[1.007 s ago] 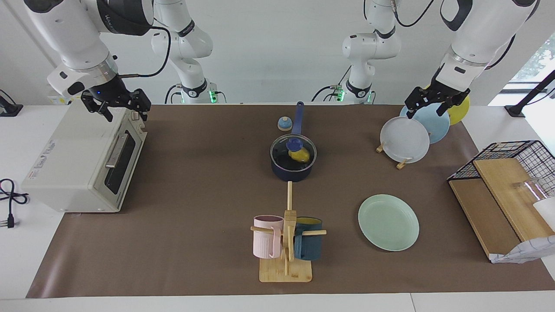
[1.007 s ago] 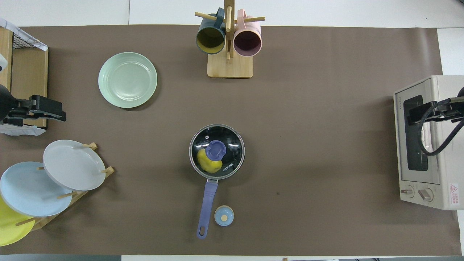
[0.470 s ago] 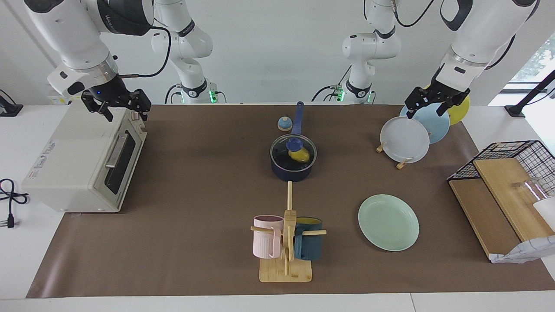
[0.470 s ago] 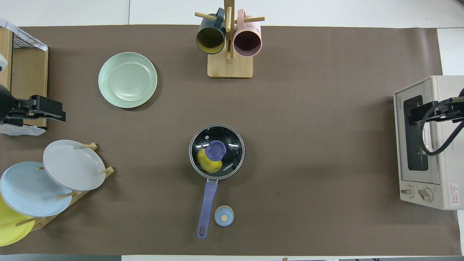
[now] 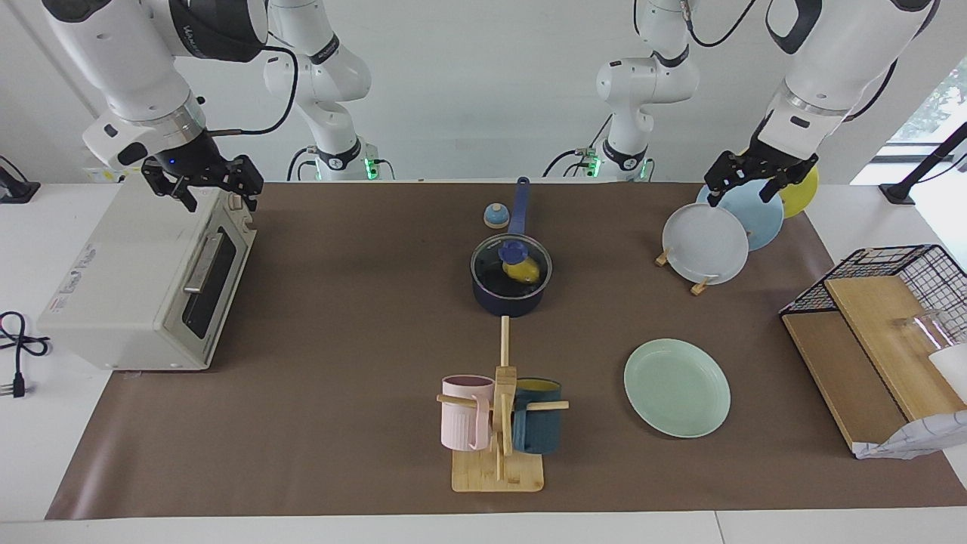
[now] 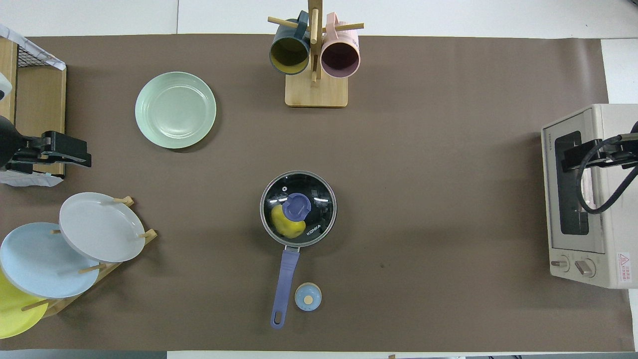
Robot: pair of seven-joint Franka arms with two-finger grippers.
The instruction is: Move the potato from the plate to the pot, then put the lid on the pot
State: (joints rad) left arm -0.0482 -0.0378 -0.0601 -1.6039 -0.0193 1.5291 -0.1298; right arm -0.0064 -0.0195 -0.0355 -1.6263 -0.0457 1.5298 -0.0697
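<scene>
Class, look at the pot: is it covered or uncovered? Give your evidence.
Covered. The glass lid sits level on the pot, its rim matching the pot's edge, with the potato visible through the glass inside.

Glass lid, glossy potato, glossy plate

Left tool raised at the left arm's end of the counter, fingers spread and pointing down, holding nothing, right tool raised at the right arm's end, fingers likewise spread and empty, both arms waiting
</scene>
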